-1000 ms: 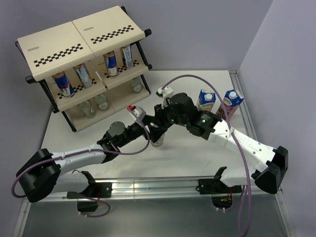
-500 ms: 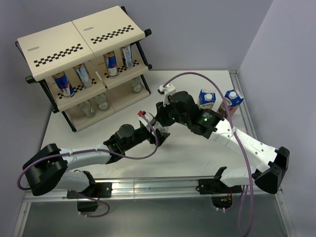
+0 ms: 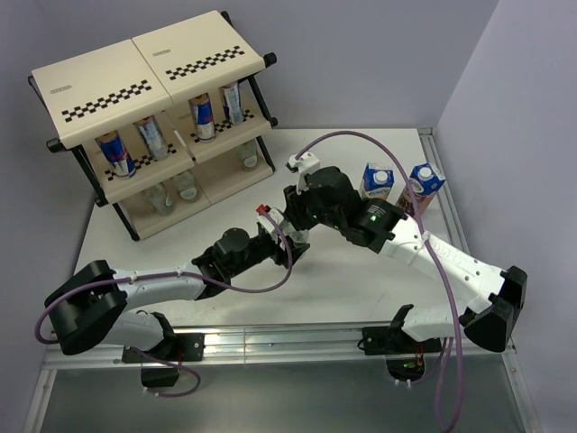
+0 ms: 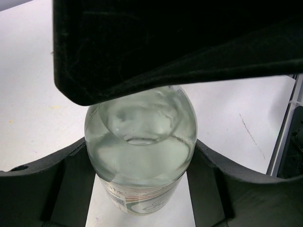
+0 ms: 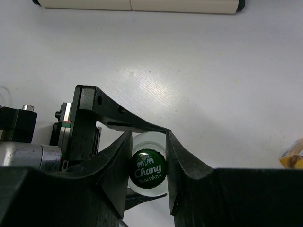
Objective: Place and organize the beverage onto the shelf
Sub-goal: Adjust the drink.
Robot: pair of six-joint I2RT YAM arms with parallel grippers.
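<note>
A small clear bottle (image 4: 140, 142) with a green cap (image 5: 147, 169) is held in the air above the table's middle, mostly hidden in the top view by both grippers. My right gripper (image 5: 148, 156) is shut on its neck from above. My left gripper (image 4: 140, 163) reaches in low from the left, and both fingers press the bottle's glass body. The shelf (image 3: 144, 68) stands at the far left. Its middle tier holds several blue-silver cans (image 3: 115, 152), and clear bottles (image 3: 185, 185) stand on its lowest tier. Two cartons (image 3: 377, 180) (image 3: 422, 180) stand at the right.
The two arms meet at mid-table, with a purple cable (image 3: 352, 140) arching over the right one. A metal rail (image 3: 270, 338) runs along the near edge. The right wall is close behind the cartons.
My left arm has reached down to the bottle, and its jaws have narrowed onto the glass. The right gripper has kept hold of the neck and shifted slightly.
</note>
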